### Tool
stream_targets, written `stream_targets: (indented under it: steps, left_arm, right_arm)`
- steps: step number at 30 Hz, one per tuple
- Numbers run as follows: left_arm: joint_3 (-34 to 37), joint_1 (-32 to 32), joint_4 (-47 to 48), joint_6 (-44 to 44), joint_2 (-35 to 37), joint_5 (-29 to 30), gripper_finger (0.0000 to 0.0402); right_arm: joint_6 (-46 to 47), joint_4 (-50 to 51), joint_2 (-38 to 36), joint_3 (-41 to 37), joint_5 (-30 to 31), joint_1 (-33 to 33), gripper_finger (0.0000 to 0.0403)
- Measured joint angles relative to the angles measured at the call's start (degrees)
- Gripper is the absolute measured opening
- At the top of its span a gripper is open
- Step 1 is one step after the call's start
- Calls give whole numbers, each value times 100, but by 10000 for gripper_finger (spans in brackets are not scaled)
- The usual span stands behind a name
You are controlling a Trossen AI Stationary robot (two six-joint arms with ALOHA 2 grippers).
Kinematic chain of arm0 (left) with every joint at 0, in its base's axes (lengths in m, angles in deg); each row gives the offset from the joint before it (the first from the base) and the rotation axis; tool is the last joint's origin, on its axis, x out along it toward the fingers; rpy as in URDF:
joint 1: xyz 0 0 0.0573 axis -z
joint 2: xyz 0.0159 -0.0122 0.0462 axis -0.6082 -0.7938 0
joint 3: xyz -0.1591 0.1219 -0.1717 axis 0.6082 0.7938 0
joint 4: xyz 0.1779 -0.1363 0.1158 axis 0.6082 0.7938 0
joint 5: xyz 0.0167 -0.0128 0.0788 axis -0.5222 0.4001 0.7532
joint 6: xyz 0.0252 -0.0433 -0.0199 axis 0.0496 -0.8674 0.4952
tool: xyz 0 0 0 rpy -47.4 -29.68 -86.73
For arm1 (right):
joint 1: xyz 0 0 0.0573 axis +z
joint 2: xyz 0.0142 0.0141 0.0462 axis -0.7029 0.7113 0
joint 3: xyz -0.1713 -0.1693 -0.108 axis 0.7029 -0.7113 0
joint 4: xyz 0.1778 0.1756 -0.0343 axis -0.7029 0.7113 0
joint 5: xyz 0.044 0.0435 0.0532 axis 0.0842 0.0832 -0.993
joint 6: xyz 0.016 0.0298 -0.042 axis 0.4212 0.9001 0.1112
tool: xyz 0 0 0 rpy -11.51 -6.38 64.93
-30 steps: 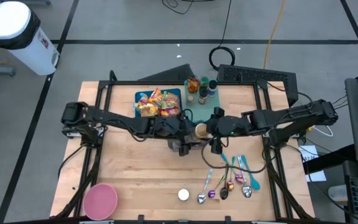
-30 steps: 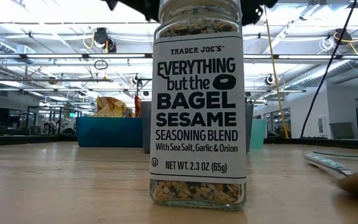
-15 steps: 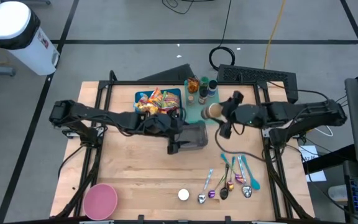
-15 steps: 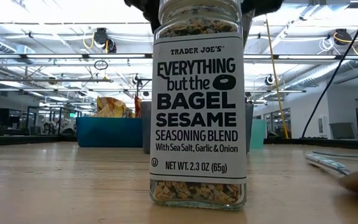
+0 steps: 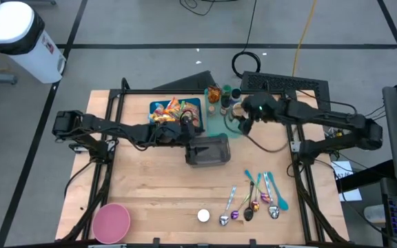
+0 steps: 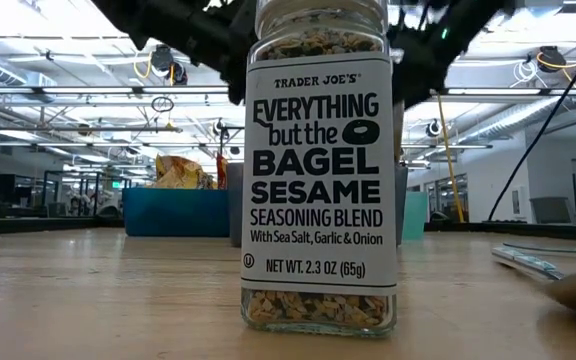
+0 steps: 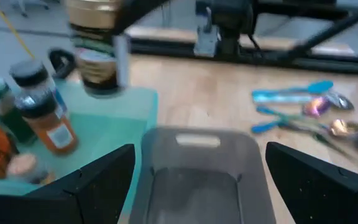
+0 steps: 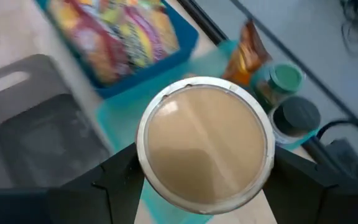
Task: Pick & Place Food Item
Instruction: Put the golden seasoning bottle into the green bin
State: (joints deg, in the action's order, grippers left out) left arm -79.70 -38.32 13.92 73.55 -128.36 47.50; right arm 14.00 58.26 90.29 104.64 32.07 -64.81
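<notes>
The tan-lidded jar sits pinched in our right gripper over the teal tray at twelve o'clock. We should probably lower it upright, clear of neighbouring bottles. Our left gripper waits spread beside the grey container.

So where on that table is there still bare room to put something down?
Bare wood lies between the pink bowl and the grey bin, and along the left edge. It is crowded at the far side: snack tray, teal mat with bottles, and the spoons front right.
</notes>
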Motion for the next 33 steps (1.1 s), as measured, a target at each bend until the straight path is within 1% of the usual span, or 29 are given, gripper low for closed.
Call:
stream_targets:
  steps: [3, 7, 9, 11, 18, 22, 30, 31, 33]
  left_arm:
    - [-2, -2, -19, 29, 21, -159, 367]
    - [-2, 0, 41, 43, 19, -189, 367]
    - [0, -2, 34, 43, 21, -185, 367]
    - [0, -2, 93, 46, 21, -181, 367]
    - [0, -2, 160, 58, 19, -180, 367]
    - [0, -2, 159, 58, 19, -179, 367]
    - [0, -2, 195, 57, 19, -177, 367]
    - [0, -2, 195, 57, 19, -177, 367]
    - [0, -2, 193, 63, 19, -177, 367]
  right_arm:
    - [-94, -375, 220, -298, -371, -571, 258]
    - [-126, -942, 588, -561, -804, -1115, 258]
    - [-144, -1071, 806, -606, -928, -1302, 258]
    - [-156, -1154, 1003, -613, -926, -1416, 258]
    - [-360, -1466, 1555, -613, -919, -1563, 258]
    - [-422, -1619, 1748, -613, -893, -1568, 258]
    - [-448, -1669, 1801, -607, -884, -1568, 258]
    - [-450, -1657, 1798, -607, -884, -1568, 266]
    - [-451, -1650, 1795, -607, -876, -1568, 303]
